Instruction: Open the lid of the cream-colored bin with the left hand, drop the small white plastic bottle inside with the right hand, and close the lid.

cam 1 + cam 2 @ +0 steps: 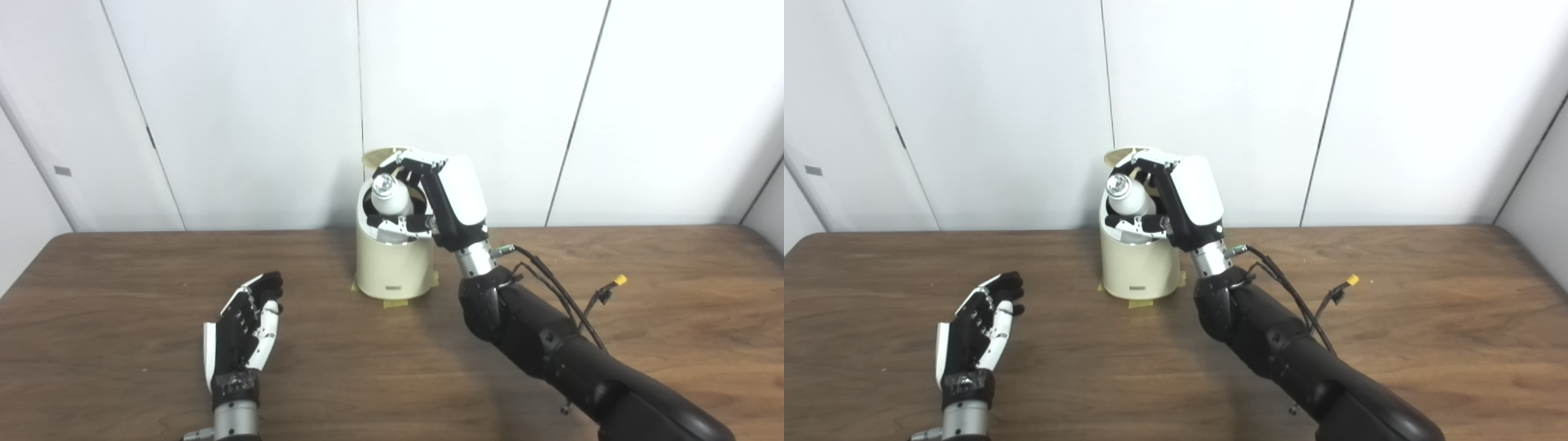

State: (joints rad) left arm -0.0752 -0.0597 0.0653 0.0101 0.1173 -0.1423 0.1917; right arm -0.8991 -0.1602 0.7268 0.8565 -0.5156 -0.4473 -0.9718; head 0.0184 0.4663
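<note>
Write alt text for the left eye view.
The right hand holds a small white bottle over the open cream bin, its lid raised behind. The left hand hovers open, apart, above the wooden table.

A dark brown wood-grain table (pixel 153 257) fills the lower half of the view, its far edge running straight across from nine to three o'clock. Behind it stands a wall of plain white panels (pixel 245 110), split by thin dark seams that lean outward toward ten and two o'clock. A small grey tag (pixel 62 171) sits on the panel near nine o'clock. The light is even and soft, leaving faint shadows on the tabletop.
</note>
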